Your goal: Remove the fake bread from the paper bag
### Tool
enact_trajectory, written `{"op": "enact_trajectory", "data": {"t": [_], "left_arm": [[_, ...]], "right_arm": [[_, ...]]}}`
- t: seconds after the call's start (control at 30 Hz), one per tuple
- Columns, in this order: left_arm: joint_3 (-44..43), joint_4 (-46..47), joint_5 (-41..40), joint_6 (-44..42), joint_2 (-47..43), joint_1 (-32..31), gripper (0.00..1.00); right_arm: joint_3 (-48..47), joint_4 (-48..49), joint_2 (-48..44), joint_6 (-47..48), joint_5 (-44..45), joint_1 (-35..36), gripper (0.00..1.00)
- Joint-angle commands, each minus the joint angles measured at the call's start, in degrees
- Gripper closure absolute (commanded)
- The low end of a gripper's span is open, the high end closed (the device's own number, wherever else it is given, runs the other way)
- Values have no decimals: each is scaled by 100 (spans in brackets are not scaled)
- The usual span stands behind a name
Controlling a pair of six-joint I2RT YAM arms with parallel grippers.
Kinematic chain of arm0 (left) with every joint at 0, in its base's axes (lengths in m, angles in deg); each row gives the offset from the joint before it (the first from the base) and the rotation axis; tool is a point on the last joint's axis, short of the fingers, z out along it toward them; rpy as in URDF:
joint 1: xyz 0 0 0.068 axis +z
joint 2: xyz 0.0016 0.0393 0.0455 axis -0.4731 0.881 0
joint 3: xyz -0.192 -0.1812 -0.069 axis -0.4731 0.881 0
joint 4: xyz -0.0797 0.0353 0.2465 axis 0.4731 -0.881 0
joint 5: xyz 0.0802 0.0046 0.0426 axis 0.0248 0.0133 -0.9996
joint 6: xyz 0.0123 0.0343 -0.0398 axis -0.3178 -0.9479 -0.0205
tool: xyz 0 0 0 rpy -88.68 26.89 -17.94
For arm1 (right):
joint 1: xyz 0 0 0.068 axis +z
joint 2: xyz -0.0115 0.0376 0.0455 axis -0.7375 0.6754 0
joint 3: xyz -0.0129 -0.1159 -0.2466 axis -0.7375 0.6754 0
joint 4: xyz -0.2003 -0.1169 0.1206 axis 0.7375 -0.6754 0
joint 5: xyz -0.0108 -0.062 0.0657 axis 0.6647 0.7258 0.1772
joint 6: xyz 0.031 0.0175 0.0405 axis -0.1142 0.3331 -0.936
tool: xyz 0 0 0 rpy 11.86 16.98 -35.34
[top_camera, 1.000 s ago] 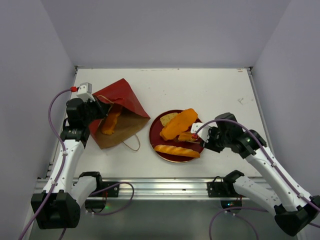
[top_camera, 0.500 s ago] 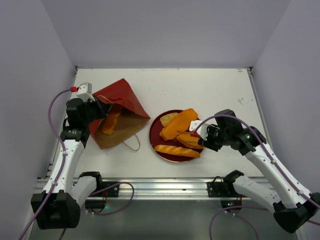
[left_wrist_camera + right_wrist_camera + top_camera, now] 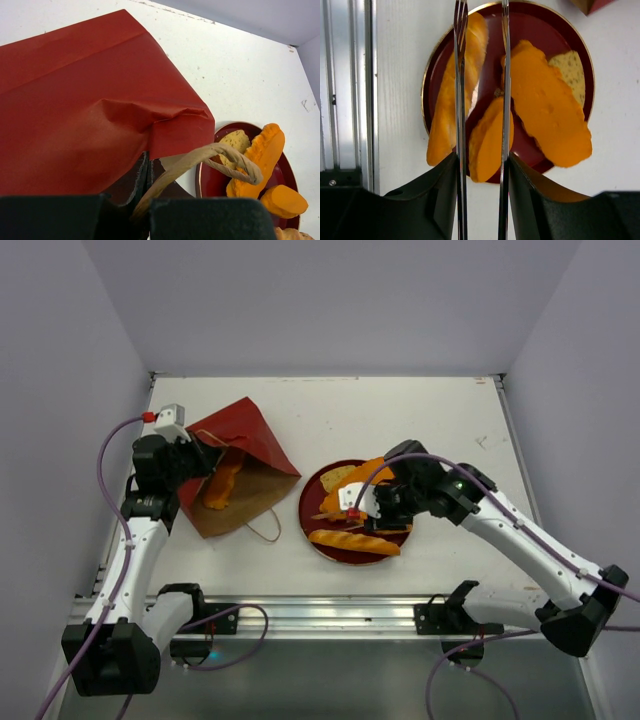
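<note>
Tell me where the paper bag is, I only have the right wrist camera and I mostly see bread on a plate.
Observer: The paper bag lies on its side, left of the red plate in the top view.
Operator: Is there any bread in it?
Observer: Yes, one orange loaf shows in the bag's open brown mouth.
Operator: And what is the left arm doing?
Observer: The left gripper is shut on the bag's edge at the mouth, next to a cord handle.
</note>
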State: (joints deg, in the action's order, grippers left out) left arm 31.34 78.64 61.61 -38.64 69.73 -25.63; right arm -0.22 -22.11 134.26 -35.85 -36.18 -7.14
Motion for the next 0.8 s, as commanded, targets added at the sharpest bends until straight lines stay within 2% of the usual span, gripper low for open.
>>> {"op": "enact_trajectory", "data": {"t": [0.0, 0.07, 0.2, 0.4, 0.77], "left_arm": [[-309, -100, 191, -33, 43, 38, 100], [-353, -179, 208, -59, 52, 38, 100], [-467, -372, 244, -85, 52, 38, 100], [-458, -469, 481, -50, -1, 38, 100], [-581, -504, 499, 29, 70, 38, 100]], "right_arm": [[-257, 139, 381, 399, 673, 689, 55], [-249, 252, 549, 635, 832, 1050, 55], [-563, 569, 830, 996, 1105, 1121, 55], [-916, 1429, 1577, 1041, 1377, 1516, 55], [-1443, 3810, 3431, 1382, 3565, 2474, 56]]}}
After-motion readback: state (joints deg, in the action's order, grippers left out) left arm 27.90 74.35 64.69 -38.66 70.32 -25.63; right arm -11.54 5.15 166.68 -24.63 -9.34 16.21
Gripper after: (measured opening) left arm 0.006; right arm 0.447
